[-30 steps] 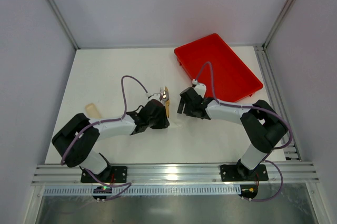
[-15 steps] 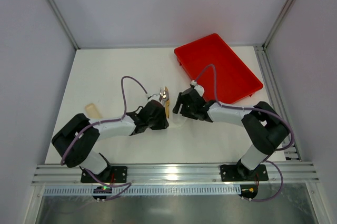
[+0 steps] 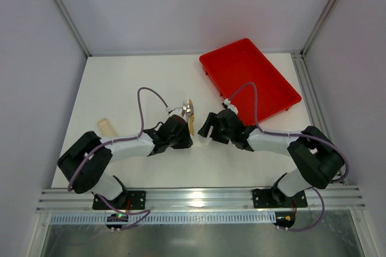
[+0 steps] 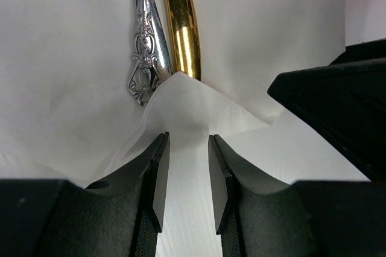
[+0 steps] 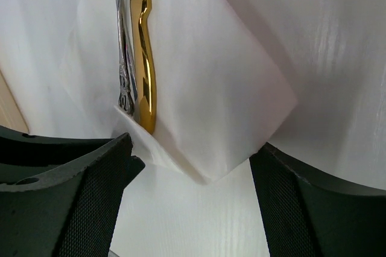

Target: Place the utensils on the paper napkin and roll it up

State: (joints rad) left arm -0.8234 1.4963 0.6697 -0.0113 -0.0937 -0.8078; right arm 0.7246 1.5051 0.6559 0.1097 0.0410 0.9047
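Note:
Three utensils lie side by side, one with a golden handle (image 4: 181, 28) and two with silver handles (image 4: 143, 58); from above they show as a small bundle (image 3: 190, 115) between the arms. The white paper napkin (image 4: 199, 109) lies under them, and a corner of it is folded over the handle ends. In the right wrist view the same fold (image 5: 223, 100) meets the end of the golden handle (image 5: 145, 70). My left gripper (image 4: 187, 172) sits just short of the fold, jaws a narrow gap apart with nothing between them. My right gripper (image 5: 193, 209) is wide open, straddling the folded corner.
The red tray (image 3: 248, 77) stands at the back right. A small tan object (image 3: 107, 126) lies near the left edge of the table. The two grippers (image 3: 196, 133) are close together, and a right finger (image 4: 338, 106) shows in the left wrist view.
The right gripper has moved left and nearer, closer to the utensils and the left gripper. The left arm has barely moved.

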